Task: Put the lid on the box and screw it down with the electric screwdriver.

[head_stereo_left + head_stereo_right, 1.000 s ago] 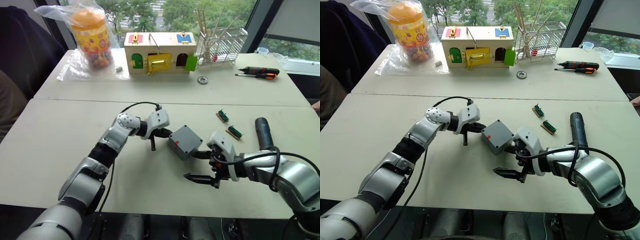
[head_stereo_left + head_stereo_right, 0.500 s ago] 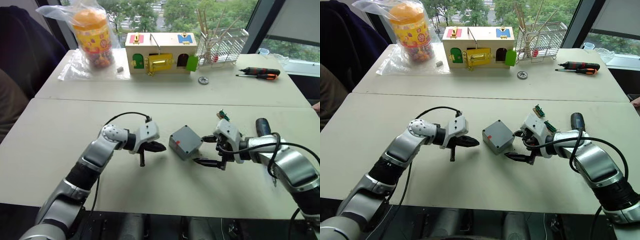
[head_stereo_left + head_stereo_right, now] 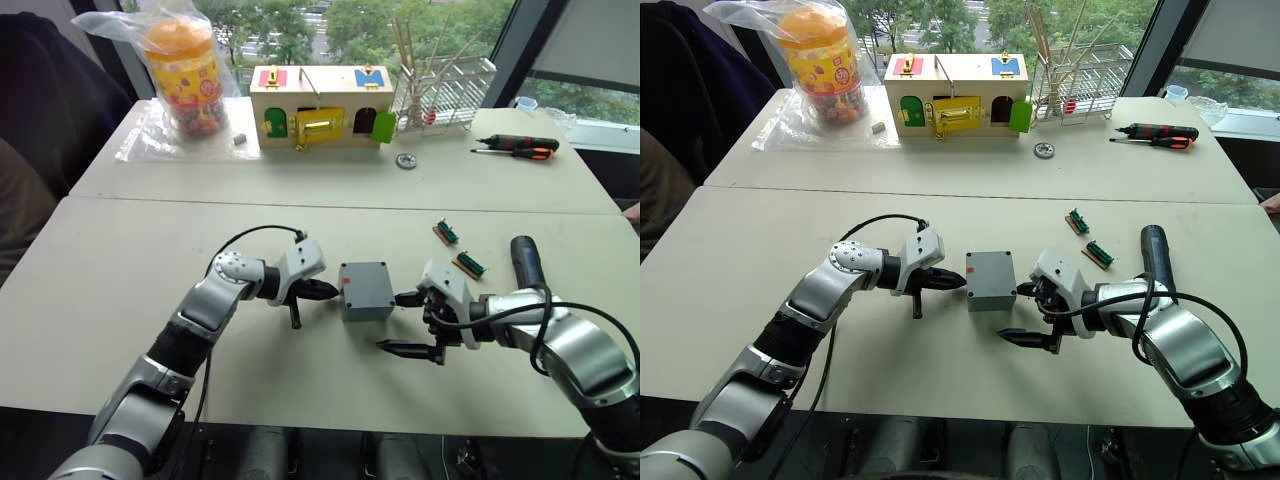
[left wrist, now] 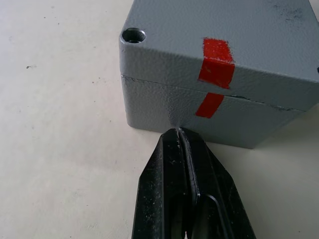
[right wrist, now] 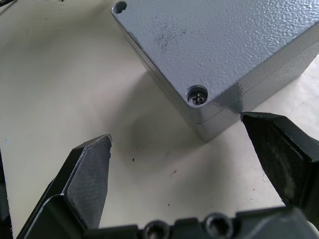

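The box [image 3: 366, 290] sat flat on the near table [image 3: 120, 300], between the two grippers. The lid [image 5: 214, 45] was already on it: the wrist views showed a seam running round just under the top, and the red mark [image 4: 216, 74] crossed that seam in two pieces that nearly lined up. A screw head sat in one corner hole [image 5: 198, 96]; the other corner hole [image 4: 133, 35] looked dark, and I could not tell whether a screw was in it.

The left gripper [image 3: 318, 291] had its fingers pressed together, tip right at the box's side wall below the seam, touching or nearly so. The right gripper [image 3: 408, 322] stood wide open beside the opposite side, one finger [image 5: 279, 149] close by the box's corner, the other finger [image 5: 89, 169] well out over bare table. Neither held anything.

The electric screwdriver [image 3: 526, 262] lay on the table beyond the right arm, near two small green parts [image 3: 458, 250], untouched.

Judgement: the lidding step looked done and the box was being squared up between the arms. Screwing down had not begun. The next move called for the right gripper to leave the box, reach for the screwdriver and take it round its thick body, while the left one steadied the box. The bit would then need to be brought down upright into a corner hole.
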`<action>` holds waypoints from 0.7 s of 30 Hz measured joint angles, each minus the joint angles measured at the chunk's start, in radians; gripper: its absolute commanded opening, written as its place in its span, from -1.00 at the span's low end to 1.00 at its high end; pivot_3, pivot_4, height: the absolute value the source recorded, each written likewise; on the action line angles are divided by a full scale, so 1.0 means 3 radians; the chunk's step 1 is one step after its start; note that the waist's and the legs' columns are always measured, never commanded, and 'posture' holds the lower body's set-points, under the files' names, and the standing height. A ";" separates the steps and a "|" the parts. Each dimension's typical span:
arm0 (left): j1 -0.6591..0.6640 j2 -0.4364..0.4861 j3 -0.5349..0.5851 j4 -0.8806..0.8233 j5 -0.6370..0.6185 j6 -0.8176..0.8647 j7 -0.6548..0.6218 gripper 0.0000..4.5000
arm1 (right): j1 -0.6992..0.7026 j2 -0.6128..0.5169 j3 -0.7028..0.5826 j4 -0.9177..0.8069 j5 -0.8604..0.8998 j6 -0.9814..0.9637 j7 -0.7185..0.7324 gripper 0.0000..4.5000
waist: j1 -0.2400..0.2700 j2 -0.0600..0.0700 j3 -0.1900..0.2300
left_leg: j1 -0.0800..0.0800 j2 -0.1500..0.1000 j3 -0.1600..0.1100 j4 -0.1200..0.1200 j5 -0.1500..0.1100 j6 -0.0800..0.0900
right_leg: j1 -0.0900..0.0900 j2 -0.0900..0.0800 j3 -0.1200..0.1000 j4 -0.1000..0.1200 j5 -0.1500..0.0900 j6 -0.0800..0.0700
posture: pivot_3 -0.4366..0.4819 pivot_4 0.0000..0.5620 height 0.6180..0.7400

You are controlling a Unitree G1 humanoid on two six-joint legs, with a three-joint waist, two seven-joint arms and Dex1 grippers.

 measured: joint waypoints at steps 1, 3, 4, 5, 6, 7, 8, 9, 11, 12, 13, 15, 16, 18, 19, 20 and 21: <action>0.0000 0.0000 -0.0001 0.0000 -0.0001 -0.0001 -0.0008 -1.00 | 0.0015 0.0000 -0.0010 -0.0012 0.0000 0.0006 -0.0013 0.98 | 0.0002 0.0000 0.0000 | 0.0000 0.0000 0.0000 0.0000 0.0000 0.0000 | 0.0000 0.0000 0.0000 0.0000 0.0000 0.0000 | -0.05 -0.47 0.42; 0.0001 0.0005 -0.0003 -0.0009 -0.0011 -0.0002 -0.0026 -1.00 | 0.0082 -0.0003 -0.0077 -0.0068 0.0014 0.0029 -0.0052 0.98 | 0.0005 0.0000 0.0000 | -0.0001 0.0000 0.0000 0.0001 0.0000 0.0001 | 0.0000 0.0000 0.0000 0.0000 0.0000 0.0000 | -0.05 -0.47 0.42; 0.0002 0.0016 -0.0002 -0.0025 -0.0021 -0.0003 -0.0030 -1.00 | 0.0131 -0.0006 -0.0172 -0.0096 0.0053 0.0066 -0.0083 0.98 | 0.0005 0.0000 0.0000 | -0.0002 0.0000 0.0000 0.0002 -0.0001 0.0001 | 0.0000 -0.0001 0.0000 0.0000 0.0000 0.0000 | -0.05 -0.47 0.42; 0.0002 0.0036 -0.0001 -0.0043 -0.0030 -0.0004 -0.0029 -1.00 | 0.0162 -0.0017 -0.0283 -0.0104 0.0089 0.0112 -0.0106 0.98 | 0.0002 0.0000 0.0000 | -0.0002 0.0000 0.0000 0.0003 -0.0001 0.0002 | 0.0001 -0.0001 0.0000 0.0000 0.0000 0.0000 | -0.05 -0.47 0.42; 0.0003 0.0059 0.0011 -0.0059 -0.0036 -0.0004 -0.0022 -1.00 | 0.0207 -0.0031 -0.0438 -0.0104 0.0144 0.0172 -0.0139 0.98 | 0.0002 0.0000 0.0000 | -0.0002 0.0000 0.0000 0.0004 -0.0001 0.0002 | 0.0001 -0.0001 0.0000 0.0000 0.0000 0.0000 | -0.05 -0.47 0.42; 0.0004 0.0089 0.0040 -0.0069 -0.0038 -0.0004 -0.0014 -1.00 | 0.0230 -0.0040 -0.0594 -0.0100 0.0198 0.0238 -0.0171 0.98 | 0.0000 0.0000 0.0000 | -0.0002 0.0000 -0.0001 0.0004 -0.0001 0.0002 | 0.0001 -0.0001 0.0000 0.0000 0.0000 0.0000 | -0.05 -0.47 0.42; 0.0000 0.0113 0.0077 -0.0075 -0.0059 0.0010 -0.0004 -1.00 | 0.0245 -0.0033 -0.0765 -0.0088 0.0264 0.0292 -0.0210 0.98 | -0.0001 0.0000 0.0000 | -0.0001 0.0000 -0.0001 0.0004 -0.0001 0.0002 | 0.0001 -0.0001 0.0000 0.0000 0.0000 0.0000 | -0.05 -0.47 0.42; -0.0002 0.0118 0.0147 -0.0080 -0.0118 0.0049 0.0007 -1.00 | 0.0251 -0.0003 -0.0950 -0.0049 0.0334 0.0327 -0.0249 0.98 | 0.0000 0.0000 0.0000 | -0.0002 0.0000 -0.0001 0.0004 -0.0001 0.0002 | 0.0001 -0.0001 0.0000 0.0001 0.0000 0.0000 | -0.05 -0.47 0.42; -0.0045 0.0117 0.0364 -0.0133 -0.0305 0.0179 0.0025 -1.00 | 0.0244 0.0097 -0.1391 0.0150 0.0430 0.0332 -0.0382 0.98 | 0.0007 0.0000 0.0000 | -0.0002 0.0000 -0.0002 0.0006 -0.0002 0.0003 | 0.0003 -0.0001 -0.0001 0.0001 0.0000 0.0000 | -0.05 -0.47 0.42; -0.0080 0.0114 0.0469 -0.0174 -0.0407 0.0248 0.0031 -1.00 | 0.0222 0.0162 -0.1545 0.0282 0.0438 0.0281 -0.0456 0.98 | 0.0005 -0.0002 0.0000 | -0.0002 0.0000 -0.0003 0.0008 -0.0002 0.0004 | 0.0005 -0.0001 -0.0002 0.0000 0.0000 0.0000 | -0.05 -0.47 0.42; -0.0110 0.0102 0.0553 -0.0242 -0.0496 0.0315 0.0035 -1.00 | 0.0187 0.0220 -0.1630 0.0425 0.0423 0.0198 -0.0526 0.98 | 0.0000 -0.0002 -0.0001 | -0.0002 0.0000 -0.0002 0.0008 -0.0003 0.0004 | 0.0005 -0.0001 -0.0001 0.0000 0.0000 0.0000 | -0.05 -0.47 0.42; -0.0158 0.0054 0.0606 -0.0382 -0.0646 0.0419 0.0034 -1.00 | 0.0125 0.0325 -0.1672 0.0707 0.0354 0.0019 -0.0618 0.98 | -0.0003 -0.0001 -0.0001 | -0.0001 -0.0001 -0.0001 0.0008 -0.0003 0.0004 | 0.0005 -0.0001 -0.0001 0.0000 0.0000 0.0000 | -0.05 -0.47 0.42; -0.0166 0.0029 0.0593 -0.0438 -0.0700 0.0450 0.0029 -1.00 | 0.0092 0.0350 -0.1636 0.0848 0.0299 -0.0085 -0.0645 0.89 | -0.0006 0.0000 -0.0002 | -0.0001 -0.0001 0.0000 0.0007 -0.0003 0.0004 | 0.0004 -0.0001 -0.0001 0.0001 0.0000 0.0000 | -0.05 -0.47 0.42; -0.0166 0.0006 0.0552 -0.0500 -0.0745 0.0489 0.0025 -1.00 | 0.0025 0.0372 -0.1539 0.1096 0.0169 -0.0284 -0.0675 0.67 | -0.0011 0.0001 -0.0001 | -0.0001 -0.0001 0.0002 0.0007 -0.0003 0.0004 | 0.0003 0.0000 0.0000 0.0001 0.0000 0.0000 | -0.05 -0.47 0.42; -0.0165 0.0003 0.0539 -0.0503 -0.0758 0.0494 0.0034 -1.00 | -0.0045 0.0397 -0.1487 0.1246 0.0099 -0.0401 -0.0687 0.49 | -0.0014 0.0001 -0.0001 | -0.0001 -0.0001 0.0002 0.0007 -0.0003 0.0004 | 0.0002 0.0000 0.0000 0.0001 0.0000 0.0001 | -0.05 -0.47 0.42; -0.0165 -0.0001 0.0527 -0.0504 -0.0759 0.0495 0.0049 -1.00 | -0.0093 0.0414 -0.1450 0.1375 0.0040 -0.0502 -0.0697 0.35 | -0.0015 0.0001 -0.0001 | -0.0001 0.0000 0.0003 0.0007 -0.0003 0.0004 | 0.0002 0.0000 0.0000 0.0001 0.0000 0.0001 | -0.05 -0.47 0.42; -0.0164 0.0000 0.0520 -0.0504 -0.0759 0.0496 0.0061 -1.00 | -0.0132 0.0425 -0.1410 0.1482 -0.0016 -0.0594 -0.0692 0.35 | -0.0017 0.0001 -0.0001 | -0.0001 0.0000 0.0003 0.0006 -0.0003 0.0004 | 0.0002 0.0001 0.0000 0.0001 0.0000 0.0001 | -0.05 -0.47 0.42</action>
